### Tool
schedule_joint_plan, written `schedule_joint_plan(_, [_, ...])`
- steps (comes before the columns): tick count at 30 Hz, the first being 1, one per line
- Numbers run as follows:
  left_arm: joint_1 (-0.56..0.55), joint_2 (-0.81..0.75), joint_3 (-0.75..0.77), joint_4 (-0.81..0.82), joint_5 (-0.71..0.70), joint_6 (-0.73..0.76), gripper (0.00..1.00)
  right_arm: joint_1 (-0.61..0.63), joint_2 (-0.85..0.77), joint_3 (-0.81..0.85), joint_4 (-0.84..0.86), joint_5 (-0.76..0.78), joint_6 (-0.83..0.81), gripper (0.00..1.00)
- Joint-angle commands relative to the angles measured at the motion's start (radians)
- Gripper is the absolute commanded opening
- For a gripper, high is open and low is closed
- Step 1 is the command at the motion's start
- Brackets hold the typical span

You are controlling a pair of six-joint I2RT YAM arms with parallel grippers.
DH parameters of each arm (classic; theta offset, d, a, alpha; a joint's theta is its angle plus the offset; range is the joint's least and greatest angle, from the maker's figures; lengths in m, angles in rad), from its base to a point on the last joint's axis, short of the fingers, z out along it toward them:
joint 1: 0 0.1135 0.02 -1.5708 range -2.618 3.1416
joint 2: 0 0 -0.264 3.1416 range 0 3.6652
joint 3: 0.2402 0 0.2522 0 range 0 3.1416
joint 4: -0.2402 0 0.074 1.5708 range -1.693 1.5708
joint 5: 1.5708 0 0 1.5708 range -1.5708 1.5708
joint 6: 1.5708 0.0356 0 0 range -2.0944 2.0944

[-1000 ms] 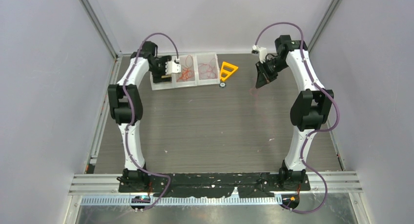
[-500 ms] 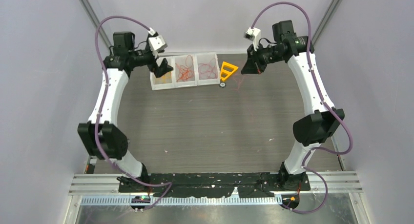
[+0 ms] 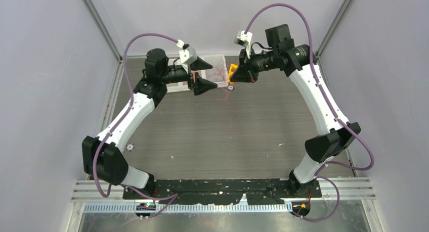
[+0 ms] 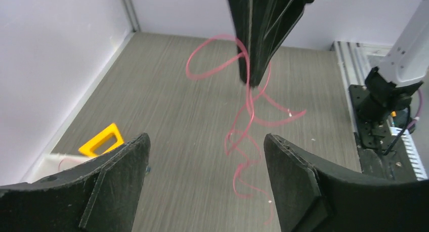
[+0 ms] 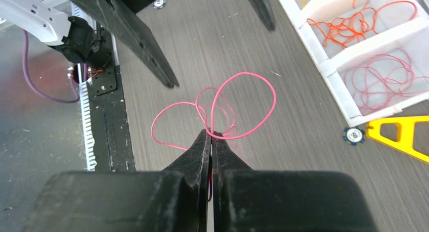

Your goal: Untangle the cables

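A thin, curly red cable [image 5: 253, 78] hangs in the air from my right gripper [image 5: 211, 133], whose jaws are pressed shut on it. In the left wrist view the same cable [image 4: 249, 116] dangles below the right gripper [image 4: 251, 80] toward the table. My left gripper [image 4: 206, 137] is open wide, level with the lower curls, and nothing touches its fingers. From above, the left gripper [image 3: 212, 74] and right gripper [image 3: 237, 75] face each other tip to tip, a short gap apart, above the back of the table.
A white compartment tray [image 5: 329, 65] at the back holds loose orange strands [image 5: 349, 25] and red strands [image 5: 384, 80]. A yellow plastic triangle [image 5: 399, 133] and a small round disc [image 5: 353, 135] lie beside it. The left arm partly covers the tray [image 3: 217, 60] from above.
My left gripper has left the tray, risen and swung right to the middle, opening wider. My right gripper has moved left toward it, still shut on the red cable.
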Motion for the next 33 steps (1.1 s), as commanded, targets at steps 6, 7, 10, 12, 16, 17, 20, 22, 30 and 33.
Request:
schedule_joint_plan(6, [-0.064, 0.058, -0.011, 0.141, 0.111, -0.119, 0.73, 0.066, -0.019, 0.024, 0.091, -0.017, 0.071, 0.05])
schedule_joint_plan(7, [-0.064, 0.057, -0.023, 0.138, 0.111, -0.106, 0.73, 0.067, -0.018, 0.029, 0.097, -0.020, 0.080, 0.06])
schedule_joint_plan(10, [-0.066, 0.054, -0.046, 0.131, 0.106, -0.072, 0.68, 0.072, -0.018, 0.035, 0.112, -0.026, 0.099, 0.05])
schedule_joint_plan(12, [-0.066, 0.060, -0.041, 0.119, 0.105, -0.071, 0.54, 0.074, -0.019, 0.042, 0.117, -0.029, 0.105, 0.05])
schedule_joint_plan(16, [-0.064, 0.053, -0.048, 0.053, 0.121, 0.002, 0.20, 0.075, -0.017, 0.066, 0.116, -0.018, 0.108, 0.05])
schedule_joint_plan(17, [-0.062, 0.043, -0.065, 0.049, 0.122, 0.012, 0.09, 0.075, -0.017, 0.076, 0.116, -0.014, 0.110, 0.05])
schedule_joint_plan(20, [-0.044, 0.015, -0.109, 0.020, 0.113, 0.044, 0.00, 0.071, -0.015, 0.110, 0.119, -0.002, 0.126, 0.06])
schedule_joint_plan(22, [-0.022, 0.004, -0.134, -0.056, 0.108, 0.095, 0.00, 0.055, -0.014, 0.135, 0.138, 0.005, 0.166, 0.06])
schedule_joint_plan(30, [0.019, -0.010, -0.198, -0.324, 0.090, 0.237, 0.00, 0.000, -0.013, 0.164, 0.278, -0.032, 0.331, 0.06])
schedule_joint_plan(33, [0.021, -0.005, -0.181, -0.373, 0.079, 0.235, 0.00, 0.000, -0.014, 0.161, 0.305, -0.044, 0.363, 0.12])
